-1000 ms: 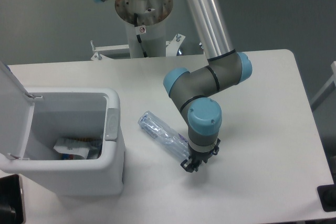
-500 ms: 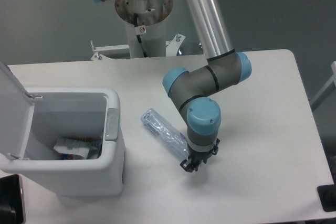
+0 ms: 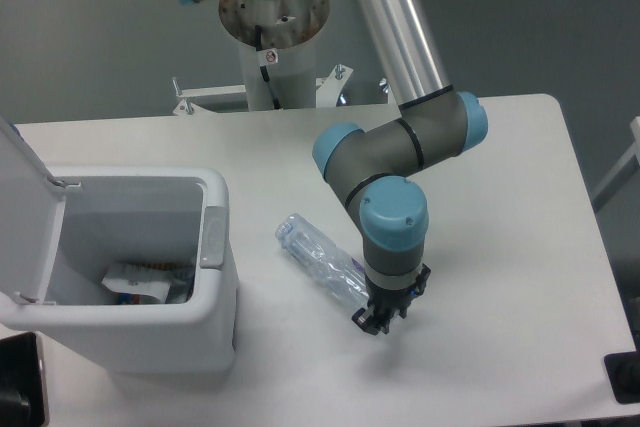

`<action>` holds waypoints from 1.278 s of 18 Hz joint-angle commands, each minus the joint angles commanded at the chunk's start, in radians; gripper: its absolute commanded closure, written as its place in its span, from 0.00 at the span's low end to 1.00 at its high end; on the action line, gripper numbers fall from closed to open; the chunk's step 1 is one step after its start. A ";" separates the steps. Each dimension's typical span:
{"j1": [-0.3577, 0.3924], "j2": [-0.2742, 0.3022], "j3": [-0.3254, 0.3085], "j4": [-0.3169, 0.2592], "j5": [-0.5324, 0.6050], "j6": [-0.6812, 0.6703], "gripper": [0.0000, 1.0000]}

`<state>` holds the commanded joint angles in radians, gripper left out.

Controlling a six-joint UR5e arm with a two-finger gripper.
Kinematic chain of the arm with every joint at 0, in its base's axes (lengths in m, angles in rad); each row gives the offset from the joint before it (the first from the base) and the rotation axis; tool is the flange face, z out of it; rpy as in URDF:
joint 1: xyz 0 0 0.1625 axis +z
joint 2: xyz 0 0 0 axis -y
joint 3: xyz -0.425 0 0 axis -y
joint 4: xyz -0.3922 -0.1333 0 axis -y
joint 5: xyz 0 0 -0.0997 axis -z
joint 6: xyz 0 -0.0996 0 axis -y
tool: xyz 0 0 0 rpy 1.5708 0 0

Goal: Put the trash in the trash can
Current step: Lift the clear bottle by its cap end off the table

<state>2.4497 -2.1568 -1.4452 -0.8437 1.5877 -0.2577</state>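
The clear crushed plastic bottle (image 3: 318, 259) with a bluish label lies slanted at the table's middle, its cap end toward the bin. My gripper (image 3: 372, 321) points down at the bottle's lower right end, and its fingers appear shut on that end. The white trash can (image 3: 140, 332) stands at the left with its flip lid (image 3: 25, 209) open and a grey latch tab (image 3: 213, 238) on its rim. The white flattened paper carton (image 3: 140, 284) lies inside the can on its floor.
The arm's base column (image 3: 272, 47) stands at the table's back edge. A dark object (image 3: 624, 375) sits at the right front corner and another (image 3: 20, 387) at the left front corner. The table's right edge is near my arm.
My gripper and the bottle have shifted slightly right and toward the front; the bottle's cap end has moved a little away from the bin. The carton in the can has not moved.
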 joint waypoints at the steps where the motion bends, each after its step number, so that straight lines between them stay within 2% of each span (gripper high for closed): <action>1: 0.009 0.008 0.021 0.000 -0.002 0.000 0.75; 6: 0.052 0.045 0.133 0.003 -0.014 0.005 0.75; 10: 0.068 0.049 0.244 0.008 -0.026 0.003 0.75; 14: 0.069 0.061 0.302 0.118 -0.063 0.003 0.75; 16: 0.072 0.069 0.339 0.121 -0.141 -0.003 0.75; 21: 0.106 0.149 0.341 0.124 -0.374 -0.014 0.75; 23: 0.114 0.181 0.342 0.124 -0.428 -0.021 0.75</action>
<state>2.5633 -1.9759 -1.1029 -0.7194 1.1599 -0.2791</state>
